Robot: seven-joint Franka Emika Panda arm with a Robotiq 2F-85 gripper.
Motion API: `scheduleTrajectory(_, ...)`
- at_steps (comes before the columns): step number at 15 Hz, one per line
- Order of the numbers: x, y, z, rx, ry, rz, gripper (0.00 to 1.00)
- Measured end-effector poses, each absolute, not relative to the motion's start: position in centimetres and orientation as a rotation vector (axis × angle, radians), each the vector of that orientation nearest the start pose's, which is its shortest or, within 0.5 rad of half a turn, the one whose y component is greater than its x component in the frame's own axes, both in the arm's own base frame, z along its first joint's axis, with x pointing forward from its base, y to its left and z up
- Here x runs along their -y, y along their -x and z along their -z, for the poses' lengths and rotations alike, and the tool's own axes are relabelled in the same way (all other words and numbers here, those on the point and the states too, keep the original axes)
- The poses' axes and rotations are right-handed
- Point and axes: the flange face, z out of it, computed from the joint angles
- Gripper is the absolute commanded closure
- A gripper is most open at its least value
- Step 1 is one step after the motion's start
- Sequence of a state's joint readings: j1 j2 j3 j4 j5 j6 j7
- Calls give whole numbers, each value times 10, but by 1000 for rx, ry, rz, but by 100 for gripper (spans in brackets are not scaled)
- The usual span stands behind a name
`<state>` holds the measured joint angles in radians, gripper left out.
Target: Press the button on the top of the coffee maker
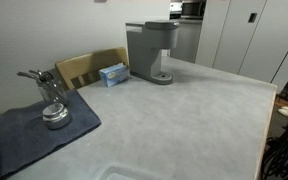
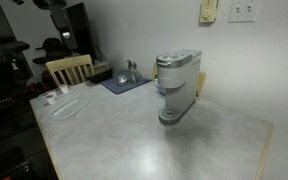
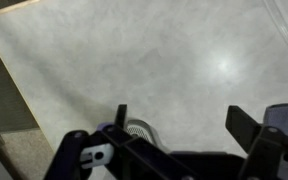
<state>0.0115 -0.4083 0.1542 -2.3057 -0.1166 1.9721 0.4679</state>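
standing upright: coffee maker [image 1: 151, 50] | any lettering too blurred to read | end effector [image 3: 184, 125] jaws seemingly spread wide

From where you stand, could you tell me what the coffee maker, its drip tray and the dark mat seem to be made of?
The coffee maker looks like matte grey plastic: dull, even, no glare. Its drip tray seems metal or metallised plastic, given its silvery sheen. The dark mat appears to be fabric: soft, non-reflective, slightly uneven edges.

Coffee maker [image 1: 149, 48] on table [image 1: 184, 120]
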Motion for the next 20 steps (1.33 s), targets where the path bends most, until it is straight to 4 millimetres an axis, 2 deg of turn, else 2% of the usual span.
scheduleTrajectory(8,-18,-461,-507,-458,3267,299,0)
scheduleTrajectory(12,4,-477,-515,-502,3262,350,0)
scheduleTrajectory(15,8,-480,-527,-518,3252,388,0)
scheduleTrajectory(20,7,-481,-528,-517,3251,393,0)
